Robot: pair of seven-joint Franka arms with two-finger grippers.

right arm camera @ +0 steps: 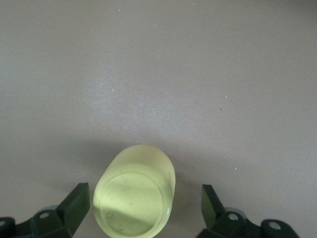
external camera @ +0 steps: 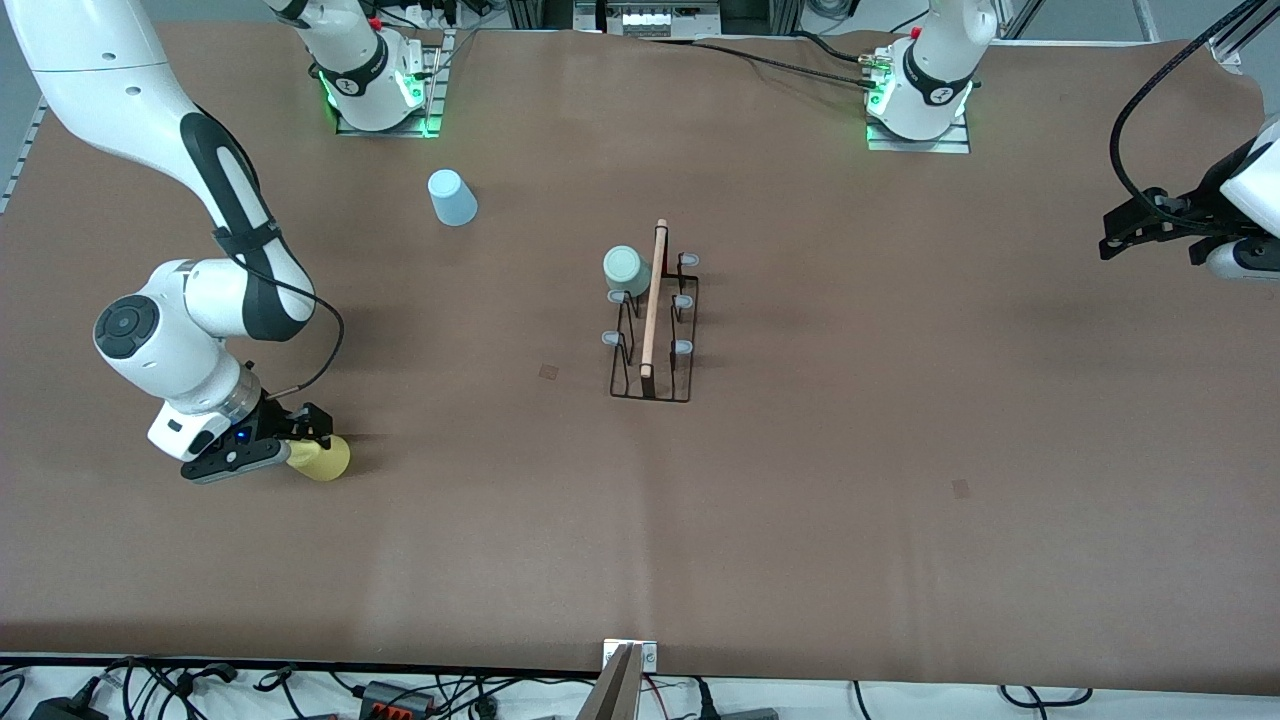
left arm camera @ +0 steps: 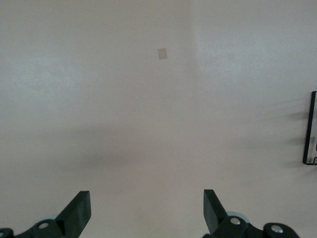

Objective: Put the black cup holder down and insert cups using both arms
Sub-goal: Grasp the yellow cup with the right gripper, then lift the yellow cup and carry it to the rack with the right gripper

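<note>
The black cup holder (external camera: 655,335) stands mid-table with its wooden rod on top. A mint green cup (external camera: 624,270) sits upside down on one of its pegs, at the end nearer the robots' bases. A light blue cup (external camera: 452,197) stands upside down toward the right arm's base. The yellow cup (external camera: 324,458) is at the right arm's end of the table. My right gripper (external camera: 314,440) is open, and the yellow cup (right arm camera: 136,196) sits between its fingers with its closed base toward the camera. My left gripper (external camera: 1125,228) waits, open (left arm camera: 147,198) and empty, over bare table; a corner of the holder (left arm camera: 311,129) shows.
Brown cloth covers the table (external camera: 800,520). Two small tape marks lie on it (external camera: 549,371) (external camera: 961,488). A metal bracket (external camera: 628,665) sits at the table's near edge, with cables below it. Both arm bases stand on plates along the top.
</note>
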